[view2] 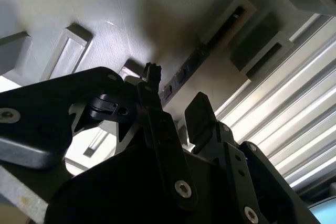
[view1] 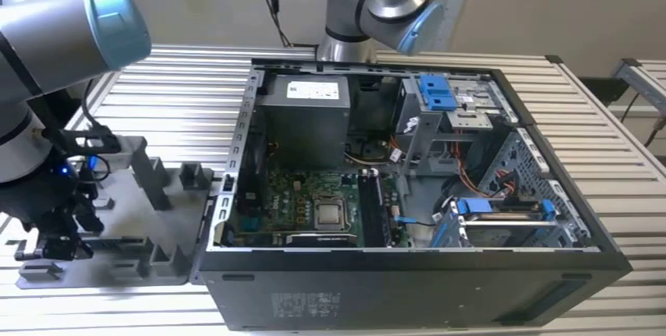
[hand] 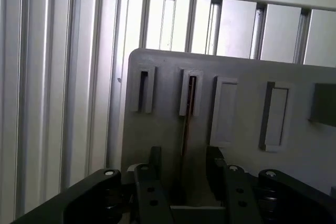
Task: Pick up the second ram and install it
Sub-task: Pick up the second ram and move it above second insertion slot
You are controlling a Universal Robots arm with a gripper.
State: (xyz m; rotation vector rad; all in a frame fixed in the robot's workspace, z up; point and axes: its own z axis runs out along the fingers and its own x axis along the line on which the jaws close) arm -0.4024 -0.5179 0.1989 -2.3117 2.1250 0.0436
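Straddles memory stick (hand: 186, 124), claw (hand: 185, 156) part open, at holder (view1: 130, 231) 9 o'clock of case (view1: 416, 293) in exterior view; risks jamming it closing off-centre.

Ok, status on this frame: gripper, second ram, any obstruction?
Gripper open, straddling the second ram. Ram edge-on in gray holder tray slot, not clamped. No obstruction seen.

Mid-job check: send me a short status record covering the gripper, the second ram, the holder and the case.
gripper: open, straddling the second ram above the grey holder
second ram: edge-on, seated in a holder slot, not lifted
contact: cannot tell if the gripper touches the ram
grey holder: lies on the slatted table, at the exterior view's left of the computer case
computer case: open, motherboard exposed
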